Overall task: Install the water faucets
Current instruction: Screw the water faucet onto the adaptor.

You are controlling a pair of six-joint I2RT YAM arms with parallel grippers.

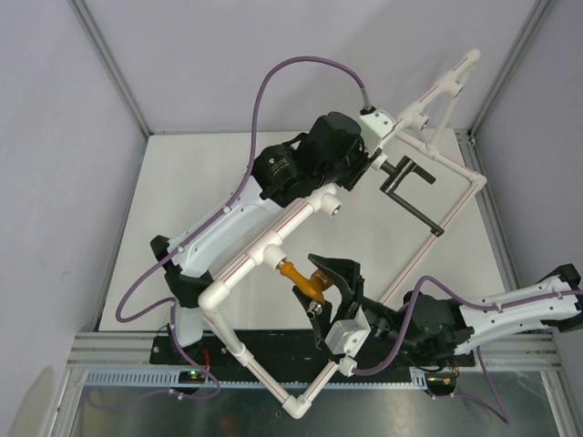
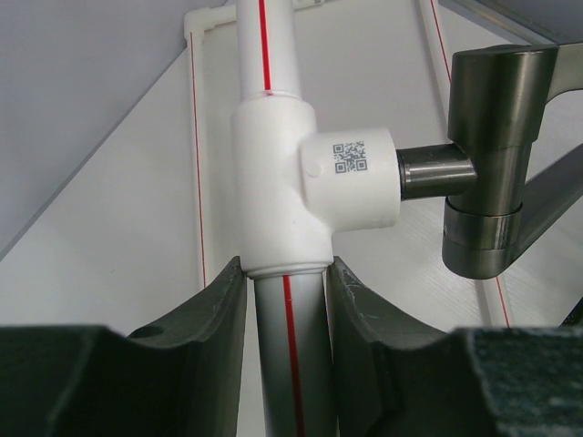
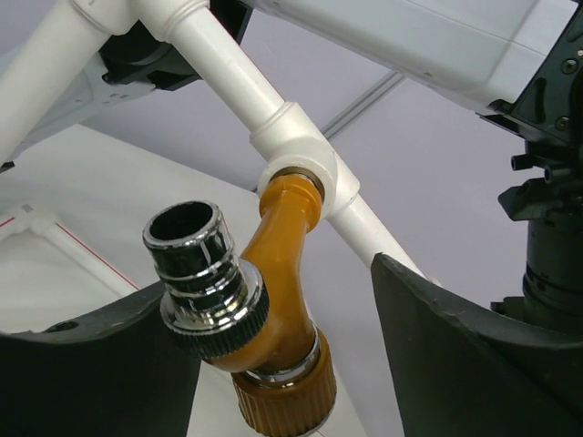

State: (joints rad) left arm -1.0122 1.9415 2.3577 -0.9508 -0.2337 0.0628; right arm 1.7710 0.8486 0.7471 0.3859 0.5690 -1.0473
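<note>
White table (image 1: pixel 182 182) below, pipe frame (image 1: pixel 273 238) propped across it. Left gripper (image 2: pixel 285 300) clamps the pipe frame just under a tee (image 2: pixel 273 182), with the black tap (image 2: pixel 492 164) screwed into that tee's side. Right gripper (image 3: pixel 273 284) straddles the orange tap (image 3: pixel 284 232), jaws apart, tap seated in its socket (image 3: pixel 305 168).

Glossy orange-brass tap (image 3: pixel 284 264) with chromed collar (image 3: pixel 208 278), brushed dark metal tap (image 2: pixel 492 118), smooth white plastic pipe frame (image 2: pixel 273 182).
</note>
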